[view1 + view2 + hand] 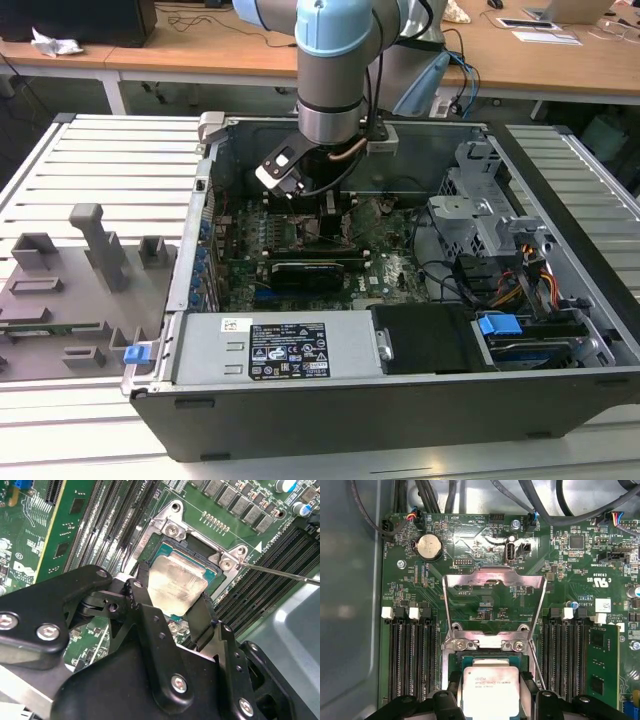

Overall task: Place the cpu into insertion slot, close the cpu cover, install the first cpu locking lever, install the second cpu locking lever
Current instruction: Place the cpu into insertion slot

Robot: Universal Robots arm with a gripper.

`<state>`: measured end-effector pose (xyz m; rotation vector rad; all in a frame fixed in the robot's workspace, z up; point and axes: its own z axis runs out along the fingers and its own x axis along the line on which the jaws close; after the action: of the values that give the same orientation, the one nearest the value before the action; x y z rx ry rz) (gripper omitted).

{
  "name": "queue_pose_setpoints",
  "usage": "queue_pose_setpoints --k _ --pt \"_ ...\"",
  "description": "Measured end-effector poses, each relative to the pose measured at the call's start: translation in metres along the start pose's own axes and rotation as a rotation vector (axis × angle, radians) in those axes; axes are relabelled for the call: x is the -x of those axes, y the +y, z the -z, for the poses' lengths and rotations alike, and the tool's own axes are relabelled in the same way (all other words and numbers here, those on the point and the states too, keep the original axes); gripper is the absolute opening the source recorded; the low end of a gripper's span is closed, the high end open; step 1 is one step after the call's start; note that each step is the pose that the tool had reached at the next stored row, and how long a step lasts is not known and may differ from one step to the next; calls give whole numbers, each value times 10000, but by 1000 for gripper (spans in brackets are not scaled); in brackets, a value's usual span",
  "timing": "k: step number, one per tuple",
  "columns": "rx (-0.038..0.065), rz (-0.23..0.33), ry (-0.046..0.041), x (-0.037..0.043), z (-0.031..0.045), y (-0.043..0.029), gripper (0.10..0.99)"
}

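The cpu (176, 582), a pale silver square chip, sits between my black fingers (143, 582) just over the insertion slot (194, 546), slightly tilted against its silver frame. My gripper (174, 590) is shut on the cpu. In the first wrist view the cpu (490, 692) lies at the slot (487, 656) with my gripper (491, 681) on either side of it. The cpu cover (492, 577) stands swung open beyond the slot. A thin locking lever (280, 573) sticks out beside the socket. In the exterior view my gripper (330, 207) reaches down into the computer case.
Long black memory slots (410, 655) flank the socket on both sides. A black card (305, 270) lies across the green board. Cables (520, 280) and a metal drive cage (480, 200) fill the case at the exterior view's right. A grey fixture tray (70, 290) sits left of the case.
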<state>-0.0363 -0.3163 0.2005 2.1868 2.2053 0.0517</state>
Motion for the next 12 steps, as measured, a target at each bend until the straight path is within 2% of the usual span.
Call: queue_pose_setpoints --k 1,2,7,9,12 --pt "1 0 1 0 -1 0 553" --pt "0 0 -1 0 -2 0 616" --pt "0 -1 0 0 4 0 616" --pt "0 0 1 0 29 1 616" --pt "0 -1 0 0 107 5 616"
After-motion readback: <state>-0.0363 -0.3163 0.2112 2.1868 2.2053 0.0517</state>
